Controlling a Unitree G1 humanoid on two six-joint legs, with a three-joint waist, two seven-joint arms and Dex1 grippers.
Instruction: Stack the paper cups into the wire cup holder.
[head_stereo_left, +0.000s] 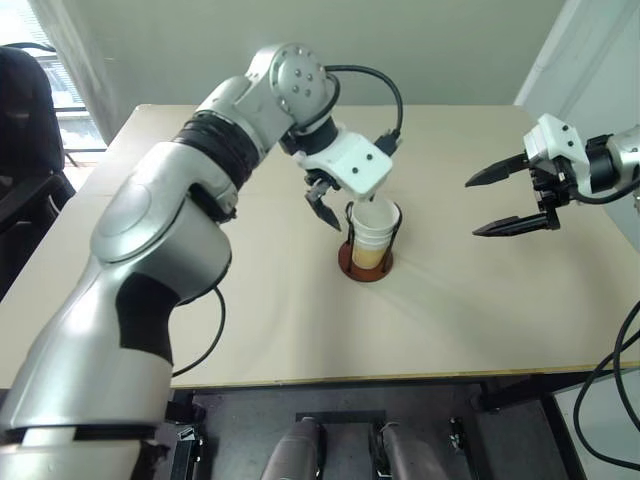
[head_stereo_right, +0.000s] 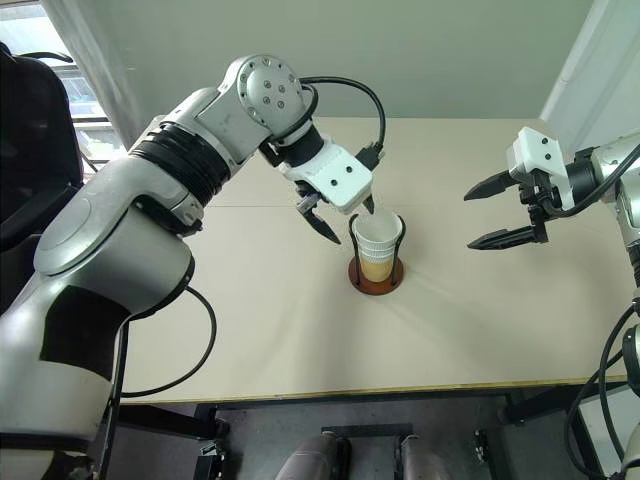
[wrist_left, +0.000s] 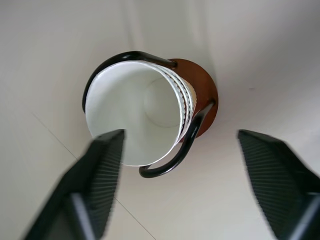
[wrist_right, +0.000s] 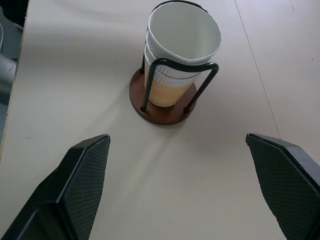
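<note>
Left gripper (head_stereo_right: 343, 222): your jaws are standing spread wide just above the cups, holding nothing.
Right gripper (head_stereo_left: 505, 203): your jaws are gaping wide, hovering empty toward the tabletop's right edge, well apart from the holder.
Paper cups (wrist_right: 179, 60): you are seeing them nested upright, white rims layered, tan-yellow side showing low down.
Wire cup holder (wrist_right: 161, 114): it is sitting mid-tabletop (head_stereo_left: 500, 300), black loops hugging the stack.
Left wrist view: it is showing you the top cup's white bottom.
</note>
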